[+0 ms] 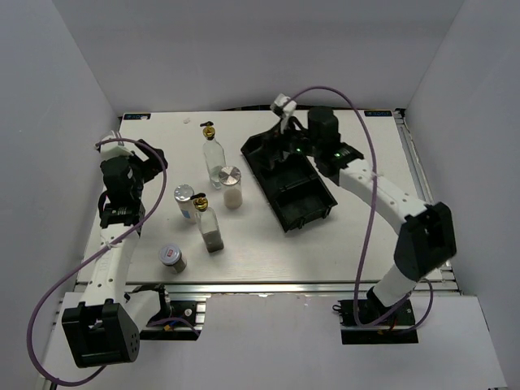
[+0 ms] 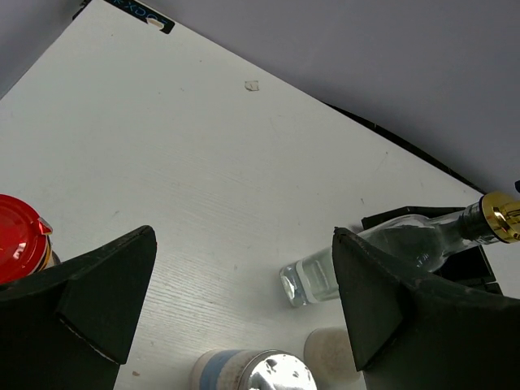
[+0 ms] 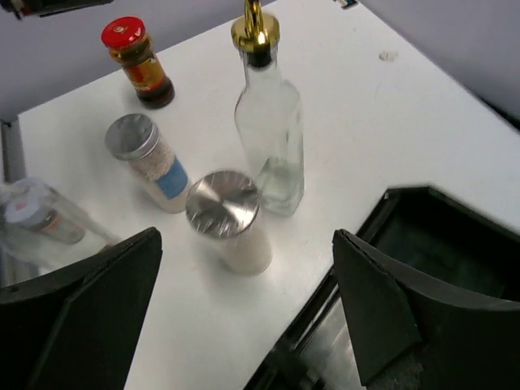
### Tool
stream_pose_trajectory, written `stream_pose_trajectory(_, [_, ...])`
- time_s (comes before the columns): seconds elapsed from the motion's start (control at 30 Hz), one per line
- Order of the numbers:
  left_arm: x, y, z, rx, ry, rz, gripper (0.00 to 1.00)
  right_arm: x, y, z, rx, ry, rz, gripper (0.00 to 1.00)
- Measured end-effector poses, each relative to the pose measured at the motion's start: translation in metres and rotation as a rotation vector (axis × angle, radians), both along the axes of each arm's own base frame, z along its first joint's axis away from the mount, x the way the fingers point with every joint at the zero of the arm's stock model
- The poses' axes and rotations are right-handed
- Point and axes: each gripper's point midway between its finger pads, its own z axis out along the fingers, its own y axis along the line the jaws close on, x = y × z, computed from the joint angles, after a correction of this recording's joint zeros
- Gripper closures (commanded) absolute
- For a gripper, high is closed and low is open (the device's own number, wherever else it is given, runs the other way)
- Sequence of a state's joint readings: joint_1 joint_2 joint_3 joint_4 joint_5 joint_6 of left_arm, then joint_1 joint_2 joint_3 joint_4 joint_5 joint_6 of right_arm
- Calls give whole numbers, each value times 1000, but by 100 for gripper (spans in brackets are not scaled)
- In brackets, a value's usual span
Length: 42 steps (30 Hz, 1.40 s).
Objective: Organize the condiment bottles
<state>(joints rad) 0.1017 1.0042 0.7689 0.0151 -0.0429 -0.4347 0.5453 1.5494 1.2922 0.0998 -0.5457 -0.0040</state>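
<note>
left tool [image 2: 244, 280] jaws wide apart | red-capped jar [image 2: 18, 227] frame-left | clear bottle [image 2: 382, 252] frame-right

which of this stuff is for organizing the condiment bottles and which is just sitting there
For the job:
- far spouted bottle
- near spouted bottle
- white-filled jar
- blue-label jar
- small shaker
- red-capped jar

Just there:
- black tray, possibly where they go
- table

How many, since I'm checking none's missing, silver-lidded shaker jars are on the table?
3. The silver-lidded jar of white grains stands left of the black tray; the blue-labelled silver-lidded jar is further left; the small silver-lidded jar sits nearest the front. The left arm may hide more.
</note>
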Motion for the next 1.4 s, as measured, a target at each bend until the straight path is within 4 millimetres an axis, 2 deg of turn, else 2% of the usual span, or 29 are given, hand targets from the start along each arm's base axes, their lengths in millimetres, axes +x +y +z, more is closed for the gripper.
stream_pose_trajectory(0.23, [-1,2,-3,15,9,4,2,36,98,10,-64,-168,52,11])
stream_pose_trajectory(0.33, [-1,4,-4,18,13,14,2,45,132,2,-86,-190,41,11])
stream_pose_trajectory(0.4, [-2,5,-4,20,14,20,2,50,146,-5,-98,-192,25,10])
stream_pose_trajectory(0.57, [-5,5,0,24,2,25,2,64,157,-26,-130,-193,-46,11])
stream_pose_trajectory(0.83, [-9,3,4,24,-21,17,2,84,167,-25,-83,-245,-156,11])
stream_pose_trajectory(1.03, [-11,4,4,24,-21,19,2,98,177,-42,-49,-212,-219,15])
stream_pose_trajectory(1.07, [-12,4,5,25,-23,21,2,100,178,-45,-45,-204,-228,22])
stream_pose_trajectory(1.13, [-14,4,9,26,-34,24,2,103,179,-50,-40,-196,-240,30])
stream_pose_trajectory(1.17, [-16,4,11,27,-42,25,2,104,180,-51,-35,-195,-244,41])
stream_pose_trajectory(1.23, [-19,5,14,29,-55,30,2,106,181,-49,-18,-204,-252,53])
stream_pose_trajectory(1.27, [-20,5,16,30,-59,34,2,107,182,-47,-10,-209,-259,64])
stream_pose_trajectory(1.33, [-22,7,18,32,-66,45,2,108,182,-46,0,-205,-269,72])
stream_pose_trajectory(1.4, [-23,8,20,31,-72,54,2,110,181,-45,-2,-219,-280,89])
